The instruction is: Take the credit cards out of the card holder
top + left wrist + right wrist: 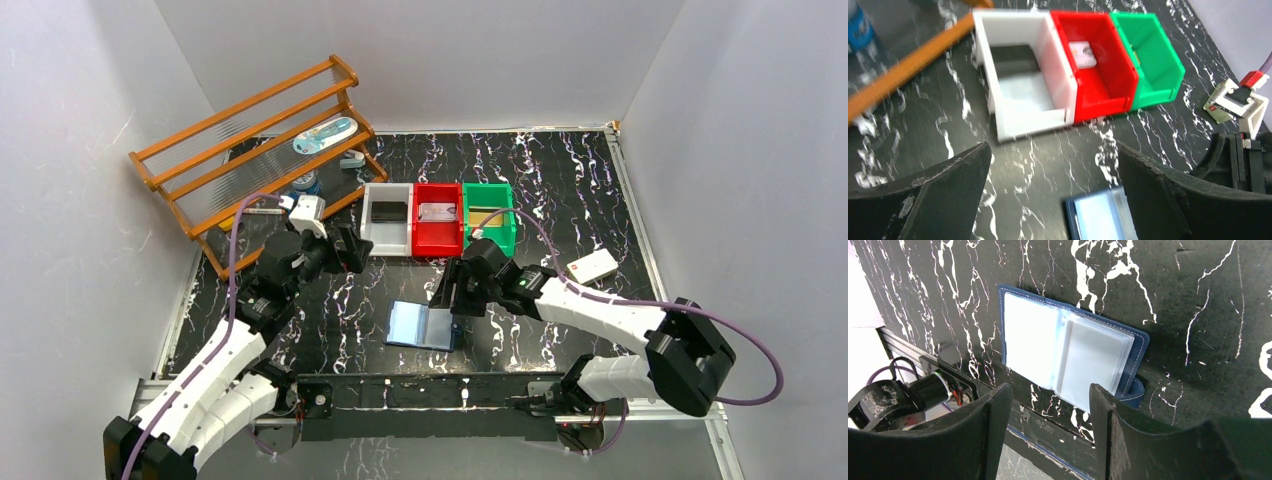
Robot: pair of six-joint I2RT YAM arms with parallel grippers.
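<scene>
Card holder (423, 325) lies spread open, light-blue inside facing up, flat on the black marbled table (560, 180). It is on the near side of the red bin (437, 245), well apart from it. Grey card (437, 211) lies inside the red bin. Black card (388, 211) lies in the white bin (388, 243), which touches the red bin's left side. Green bin (490, 240) touches the red bin's right side, contents unclear. Left gripper (352, 250) is near the white bin's front-left, fingers spread wide, holding nothing. Right gripper (452, 292) is between the red bin and the card holder, over the holder's right edge. Its fingers are apart with nothing between them.
</scene>
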